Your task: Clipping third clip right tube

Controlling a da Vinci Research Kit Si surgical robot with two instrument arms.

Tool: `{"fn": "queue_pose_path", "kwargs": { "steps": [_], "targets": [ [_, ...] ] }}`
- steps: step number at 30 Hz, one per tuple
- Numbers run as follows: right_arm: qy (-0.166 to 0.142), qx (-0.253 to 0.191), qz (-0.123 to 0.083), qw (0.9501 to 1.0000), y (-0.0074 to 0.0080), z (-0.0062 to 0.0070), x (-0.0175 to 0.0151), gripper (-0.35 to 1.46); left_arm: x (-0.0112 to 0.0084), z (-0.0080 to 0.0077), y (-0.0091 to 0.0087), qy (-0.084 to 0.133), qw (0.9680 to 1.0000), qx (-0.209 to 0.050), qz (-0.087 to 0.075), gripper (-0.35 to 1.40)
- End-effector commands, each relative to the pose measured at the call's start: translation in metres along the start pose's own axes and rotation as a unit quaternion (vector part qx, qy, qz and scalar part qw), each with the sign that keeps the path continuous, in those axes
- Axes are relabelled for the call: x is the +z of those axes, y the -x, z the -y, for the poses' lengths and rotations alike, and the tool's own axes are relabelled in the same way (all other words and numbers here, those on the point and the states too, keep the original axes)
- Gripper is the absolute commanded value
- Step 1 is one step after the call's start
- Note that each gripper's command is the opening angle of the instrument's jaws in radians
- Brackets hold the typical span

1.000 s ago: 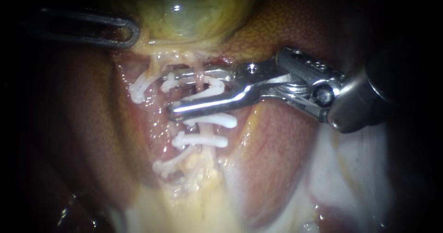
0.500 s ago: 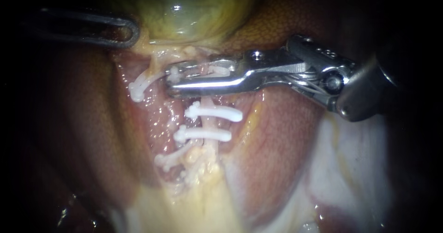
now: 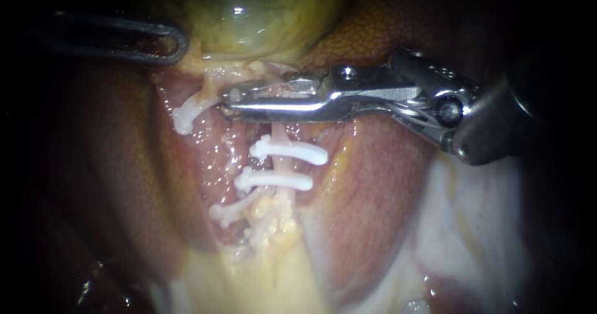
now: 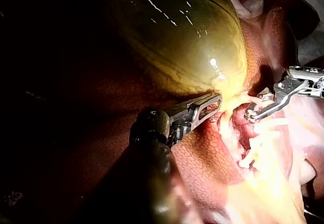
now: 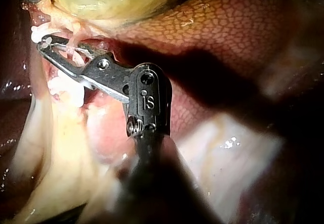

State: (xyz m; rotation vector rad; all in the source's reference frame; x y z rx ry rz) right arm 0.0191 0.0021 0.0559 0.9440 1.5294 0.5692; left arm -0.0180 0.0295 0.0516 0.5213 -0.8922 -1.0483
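Note:
My right instrument (image 3: 231, 100) comes in from the right and lies across the right tube (image 3: 281, 145) just below the gallbladder (image 3: 261, 15). Its jaws are squeezed together on a white clip (image 3: 293, 91) that sits around the tube. Two more white clips (image 3: 292, 153) (image 3: 277, 180) cross the same tube lower down. In the right wrist view the jaws (image 5: 44, 44) reach the pale tissue under the gallbladder. My left instrument (image 3: 179, 44) holds the gallbladder's lower edge at the upper left, jaws together (image 4: 216, 101).
Two white clips (image 3: 185, 119) (image 3: 227, 213) sit on the left tube. Brown liver (image 3: 373, 34) surrounds the field. Yellowish fatty tissue (image 3: 267, 227) lies below the clips, pale tissue (image 3: 472, 227) at the lower right.
My right instrument's jaws, wide apart around the tube a second ago, have shifted up the tube toward the gallbladder and come together on the clip. The left instrument has not moved.

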Motion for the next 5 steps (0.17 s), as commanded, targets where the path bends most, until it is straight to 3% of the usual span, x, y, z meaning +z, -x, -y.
{"fn": "queue_pose_path", "kwargs": {
  "steps": [1, 5],
  "targets": [
    [0.000, 0.001, 0.000, 1.0000, 0.0001, -0.0002, -0.0001, -0.35, 0.0000, 0.0000, 0.0000, 0.000, 1.0000, 0.000, 0.000, -0.35],
    [0.000, 0.003, 0.001, 1.0000, 0.0004, -0.0003, -0.0001, -0.35, 0.0000, 0.0000, 0.0000, 0.000, 1.0000, 0.000, 0.000, -0.35]
  ]
}}
